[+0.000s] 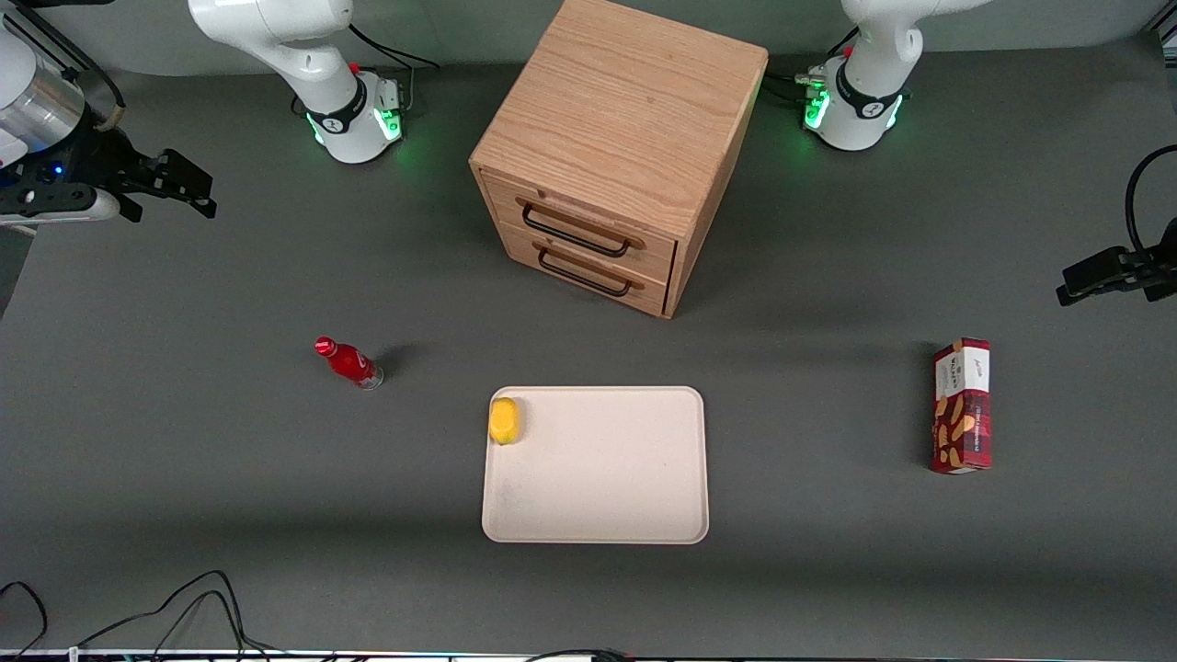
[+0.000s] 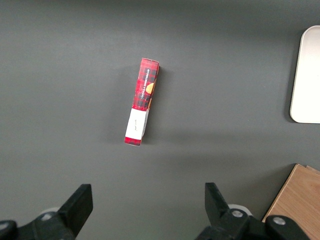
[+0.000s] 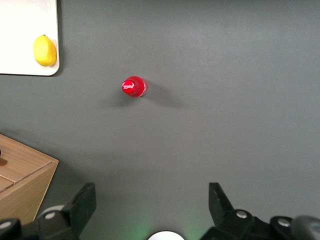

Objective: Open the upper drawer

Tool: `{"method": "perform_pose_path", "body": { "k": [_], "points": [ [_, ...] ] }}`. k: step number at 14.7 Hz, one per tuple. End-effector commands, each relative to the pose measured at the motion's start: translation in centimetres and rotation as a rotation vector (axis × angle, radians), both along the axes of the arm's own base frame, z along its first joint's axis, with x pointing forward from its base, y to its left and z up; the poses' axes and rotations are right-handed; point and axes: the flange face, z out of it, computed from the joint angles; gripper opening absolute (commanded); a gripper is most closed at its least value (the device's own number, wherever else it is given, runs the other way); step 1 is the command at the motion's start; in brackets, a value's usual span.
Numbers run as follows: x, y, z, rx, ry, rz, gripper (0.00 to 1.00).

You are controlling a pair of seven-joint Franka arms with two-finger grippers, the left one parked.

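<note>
White arm (image 1: 276, 37), black collar, green-lit base (image 1: 363, 124); black gripper (image 3: 150, 212), fingers parted, cabling apparently black.

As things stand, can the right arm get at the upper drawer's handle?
Probably yes. The gripper hangs open above bare table toward the working arm's end. Nothing stands between it and the upper drawer, whose handle faces the front camera; the red bottle stands nearer that camera.
</note>
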Motion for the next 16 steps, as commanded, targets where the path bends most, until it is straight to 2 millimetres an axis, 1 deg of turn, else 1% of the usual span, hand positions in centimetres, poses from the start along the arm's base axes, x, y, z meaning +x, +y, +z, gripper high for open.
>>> {"method": "perform_pose_path", "body": {
  "k": [1, 3, 4, 5, 6, 7, 10, 12, 13, 14, 15, 16],
  "points": [
    [0.7, -1.3, 0.5, -0.011, 0.008, 0.020, 1.00],
    [0.9, -1.5, 0.7, -0.011, 0.005, 0.016, 1.00],
    [1.3, -1.5, 0.4, -0.010, 0.011, 0.016, 1.00],
    [1.8, -1.3, 0.7, -0.010, 0.005, 0.018, 1.00],
    [2.1, -0.8, 0.8, -0.011, 0.009, 0.025, 1.00],
    [2.4, -0.2, 1.6, -0.012, -0.007, 0.039, 1.00],
    [4.3, 0.6, 1.6, 0.015, -0.008, 0.047, 1.00],
    [5.6, 1.2, 1.1, 0.064, -0.001, 0.045, 1.00],
    [6.0, 1.7, 1.1, 0.082, 0.000, 0.051, 1.00],
    [6.2, 3.3, 1.0, 0.094, 0.001, 0.076, 1.00],
    [6.1, 4.3, 1.2, 0.096, -0.004, 0.096, 1.00],
    [6.4, 5.0, 0.7, 0.111, 0.009, 0.106, 1.00]
  ]
}}
